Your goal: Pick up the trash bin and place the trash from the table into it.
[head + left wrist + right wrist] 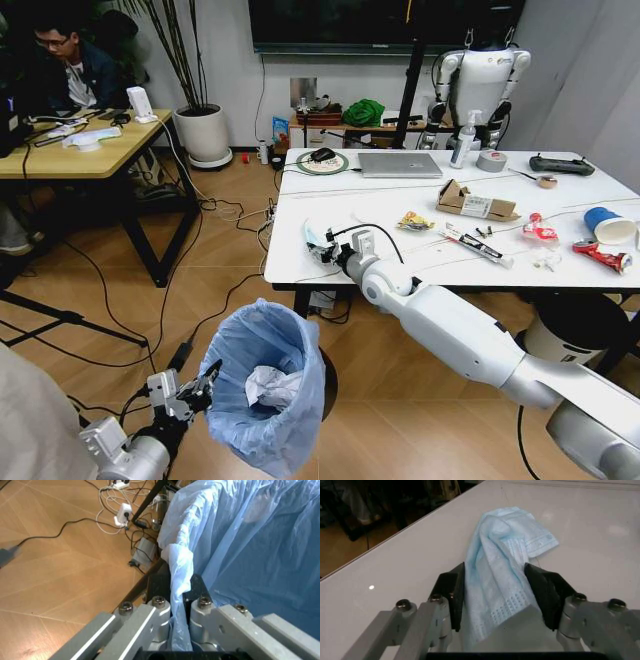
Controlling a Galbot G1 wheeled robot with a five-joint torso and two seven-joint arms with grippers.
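The right gripper (495, 596) sits low over the near left part of the white marble-look bench (330, 215), its two black pads closing around a crumpled pale-blue face mask (502, 573); in the right wrist view the cloth is between the pads while its far end appears to lie on the bench top, so the lift, as I judge it, has not begun. The left gripper (177, 603) is down near the floor, clamped on a fold of the crinkly translucent light-blue plastic bag (240, 543) at the rim of the small round dark trash bin (268, 385); it holds the bin below the bench's near edge, mouth open and tilted toward the camera.

The step in hand looks like picking one piece of trash from the bench; the next move calls for raising the mask clear, carrying it past the bench edge and over the bin's mouth, then opening the pads so it drops inside; the soft cloth may cling to a pad, so release should come well over the opening.

Inside the bin lies a crumpled white tissue (270, 385); nothing else can be made out in it. On the bench, well apart from the right gripper, remain a torn brown cardboard box (475, 201), a yellow snack wrapper (414, 221), a blue paper cup (608, 224) on its side and a red wrapper (602, 255); what the cup holds I cannot tell.
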